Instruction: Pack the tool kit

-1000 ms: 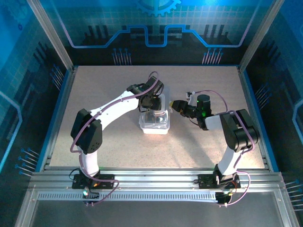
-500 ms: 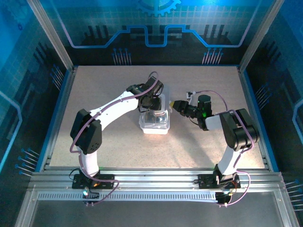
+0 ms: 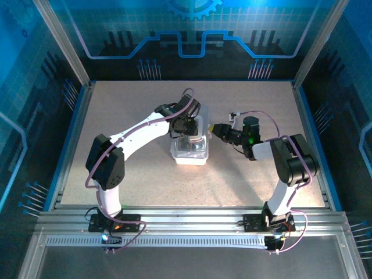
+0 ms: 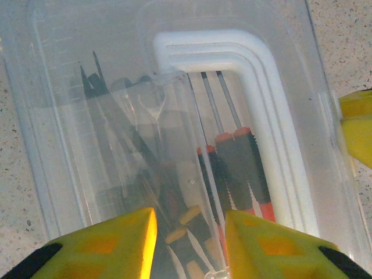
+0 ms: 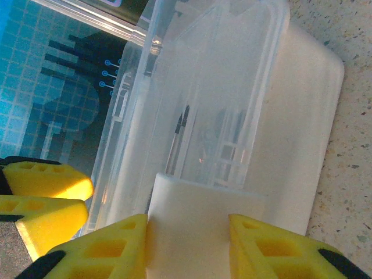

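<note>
The clear case [image 3: 189,152], with the tools [image 4: 232,157] inside, is found right under the left gripper [image 4: 189,224], whose grip cannot be told, and its white tab [image 5: 203,200] is pinched by the right gripper [image 5: 187,228].

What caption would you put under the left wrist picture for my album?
Left gripper on the clear case lid, red-and-black screwdrivers packed inside.
</note>
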